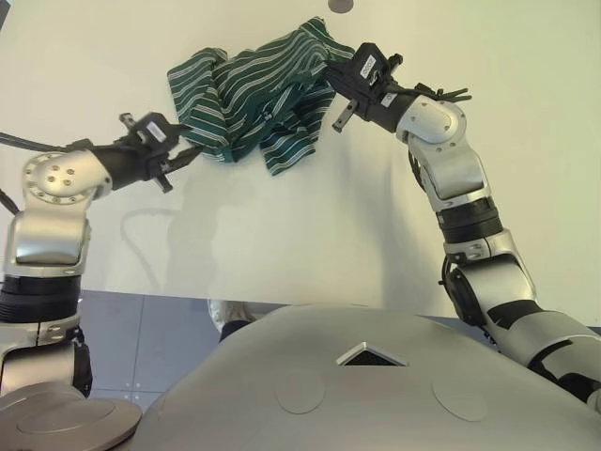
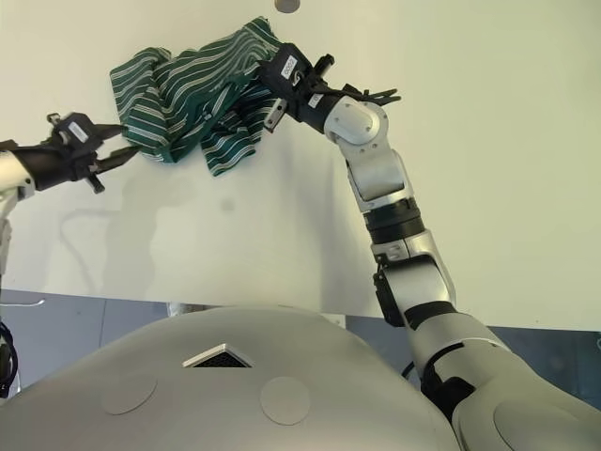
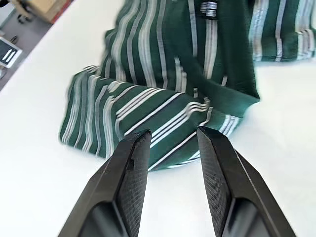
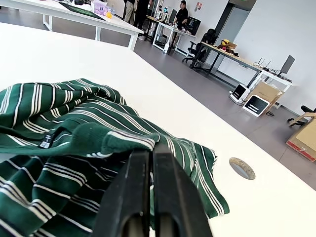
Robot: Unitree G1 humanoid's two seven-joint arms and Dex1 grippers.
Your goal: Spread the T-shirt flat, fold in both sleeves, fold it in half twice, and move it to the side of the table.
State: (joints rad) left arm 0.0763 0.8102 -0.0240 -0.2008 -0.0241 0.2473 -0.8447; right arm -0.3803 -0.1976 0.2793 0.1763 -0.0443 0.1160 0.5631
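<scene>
A white tabletop (image 1: 310, 235) is seen, with its near edge running across the foot of the head views. A dark green T-shirt (image 1: 254, 94) with white stripes is heaped in crumpled folds on the far part. A small round grey disc (image 4: 242, 168) is set into the surface just beyond it.

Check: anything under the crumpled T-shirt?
Only the white table shows around the T-shirt. Its bunched folds cover whatever lies beneath, so I cannot tell.
</scene>
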